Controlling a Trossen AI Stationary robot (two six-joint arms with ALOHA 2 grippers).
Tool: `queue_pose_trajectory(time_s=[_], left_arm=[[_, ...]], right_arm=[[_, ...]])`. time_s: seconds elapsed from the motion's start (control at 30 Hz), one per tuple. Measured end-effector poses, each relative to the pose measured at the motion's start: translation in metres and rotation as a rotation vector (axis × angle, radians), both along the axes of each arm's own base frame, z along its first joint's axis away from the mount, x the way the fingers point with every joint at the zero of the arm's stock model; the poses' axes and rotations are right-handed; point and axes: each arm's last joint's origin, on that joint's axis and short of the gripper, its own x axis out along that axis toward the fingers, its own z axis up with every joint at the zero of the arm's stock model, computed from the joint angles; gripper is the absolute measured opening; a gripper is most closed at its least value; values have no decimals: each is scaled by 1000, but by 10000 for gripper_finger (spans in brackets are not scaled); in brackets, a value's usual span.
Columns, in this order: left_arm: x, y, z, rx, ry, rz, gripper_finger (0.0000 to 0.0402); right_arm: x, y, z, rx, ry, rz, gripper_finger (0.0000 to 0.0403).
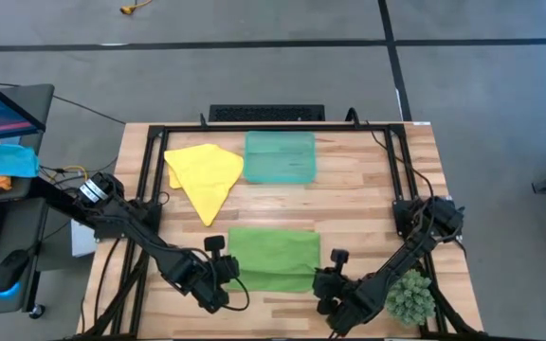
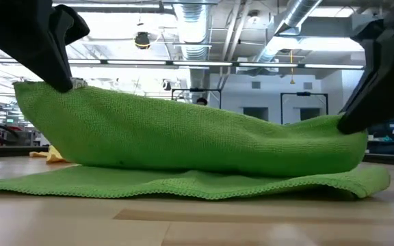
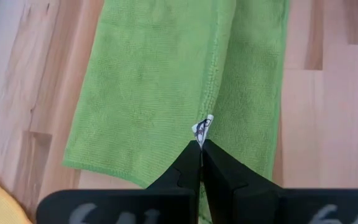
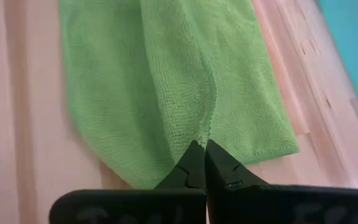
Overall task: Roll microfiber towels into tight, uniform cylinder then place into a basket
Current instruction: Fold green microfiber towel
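Risk: I see left gripper [image 3: 201, 144] and right gripper [image 4: 199, 146] clenched on green towel [image 1: 273, 258] near edge; uneven travel skews roll, thin pinch slips.

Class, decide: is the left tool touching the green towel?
Touching. The left wrist view shows the left tool shut on the green towel at its folded edge.

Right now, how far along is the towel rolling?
Done: nothing finished; the basket holds no towel that I can see. In hand: the left hand and right hand are each shut on an end of the green towel's near edge, lifted and folded over the rest, so the first roll is only starting. Left: finish rolling, basket it, then the yellow towel, lying loose beside the basket.
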Motion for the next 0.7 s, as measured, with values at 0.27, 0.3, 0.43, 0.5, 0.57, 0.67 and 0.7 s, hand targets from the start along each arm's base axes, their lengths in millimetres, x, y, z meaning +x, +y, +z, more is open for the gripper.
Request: queue_pose_trajectory(time_s=[0.27, 0.3, 0.43, 0.5, 0.57, 0.67, 0.7], left_arm=[[-1, -1, 0, -9, 26, -30, 0], [-1, -1, -1, -11, 31, -37, 0], [-1, -1, -1, -13, 35, -42, 7], [-1, -1, -1, -13, 35, -42, 17], [-1, -1, -1, -14, 36, -42, 30], [-1, -1, -1, -14, 36, -42, 52], [-1, -1, -1, -14, 36, -43, 59]], right_arm=[[2, -1, 0, 28, 28, -7, 16], [2, -1, 0, 39, 36, -7, 16], [2, 0, 0, 70, 50, -5, 18], [2, 0, 0, 75, 49, -10, 22], [2, 0, 0, 76, 49, -10, 27], [2, 0, 0, 76, 50, -11, 40], [2, 0, 0, 76, 50, -11, 45]])
